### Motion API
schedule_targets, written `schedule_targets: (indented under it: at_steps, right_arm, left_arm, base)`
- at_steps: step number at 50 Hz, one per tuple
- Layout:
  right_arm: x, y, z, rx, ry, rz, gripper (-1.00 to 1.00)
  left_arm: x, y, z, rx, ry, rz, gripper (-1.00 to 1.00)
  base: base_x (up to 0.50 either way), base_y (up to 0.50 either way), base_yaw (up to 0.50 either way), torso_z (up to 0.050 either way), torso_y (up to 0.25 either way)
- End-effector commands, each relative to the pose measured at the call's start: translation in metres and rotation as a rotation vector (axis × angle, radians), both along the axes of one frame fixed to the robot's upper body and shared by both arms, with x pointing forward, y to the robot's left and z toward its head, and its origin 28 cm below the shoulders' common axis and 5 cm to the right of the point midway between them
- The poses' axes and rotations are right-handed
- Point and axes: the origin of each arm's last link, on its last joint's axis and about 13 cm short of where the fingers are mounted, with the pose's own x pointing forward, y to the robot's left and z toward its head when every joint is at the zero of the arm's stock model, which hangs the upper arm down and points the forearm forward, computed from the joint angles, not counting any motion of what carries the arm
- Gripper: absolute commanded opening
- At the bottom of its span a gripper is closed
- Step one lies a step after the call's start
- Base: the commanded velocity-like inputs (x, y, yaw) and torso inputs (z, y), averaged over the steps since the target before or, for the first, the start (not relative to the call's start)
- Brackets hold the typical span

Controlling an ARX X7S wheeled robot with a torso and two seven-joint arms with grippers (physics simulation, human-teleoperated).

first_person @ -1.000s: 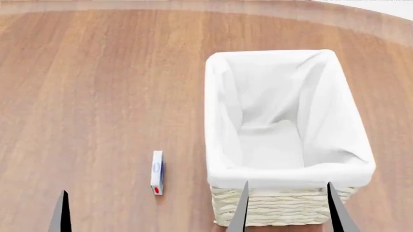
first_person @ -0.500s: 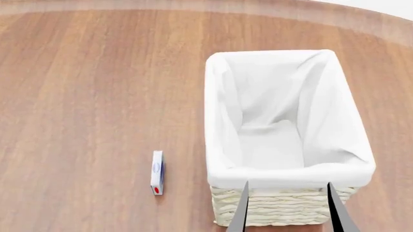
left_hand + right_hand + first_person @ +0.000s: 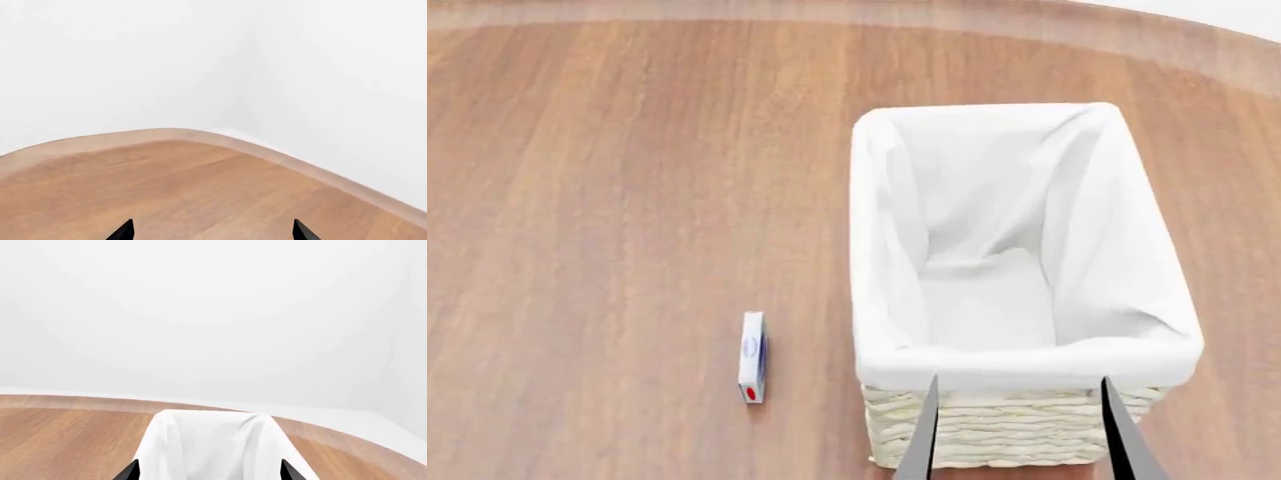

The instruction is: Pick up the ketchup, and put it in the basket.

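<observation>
A wood-grain surface (image 3: 627,180) with a pale, curved rim carries two things. The basket (image 3: 1014,440), cream wicker with a white cloth liner folded over its rim, stands on the boards, its inside showing only cloth. Just left of the basket's near corner, apart from it, a small white box (image 3: 751,357) with blue and red markings lies on the wood.

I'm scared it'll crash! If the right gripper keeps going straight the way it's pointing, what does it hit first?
Probably the basket. The right gripper points straight at its white cloth liner, with nothing between them, though how far off it is stays unclear.
</observation>
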Motion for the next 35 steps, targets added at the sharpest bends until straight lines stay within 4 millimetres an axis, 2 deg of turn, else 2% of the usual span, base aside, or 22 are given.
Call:
schedule_targets:
  at_steps: [1,20,35]
  right_arm:
    - [0.000,0.000,0.000,-0.002,0.001,0.003,1.00]
    - [0.000,0.001,0.000,-0.004,0.002,0.004,1.00]
    - [0.000,0.002,0.000,-0.006,0.002,0.004,1.00]
  left_arm:
    - [-0.018,0.019,0.002,-0.033,-0.024,0.128,1.00]
    - [-0.038,0.037,0.003,-0.191,-0.053,0.377,1.00]
    - [-0.050,0.044,0.001,-0.275,-0.076,0.470,1.00]
  base:
    - [0.00,0.00,0.00,0.000,0.000]
    - [0.00,0.00,0.00,0.000,0.000]
    - [0.00,0.00,0.00,0.000,0.000]
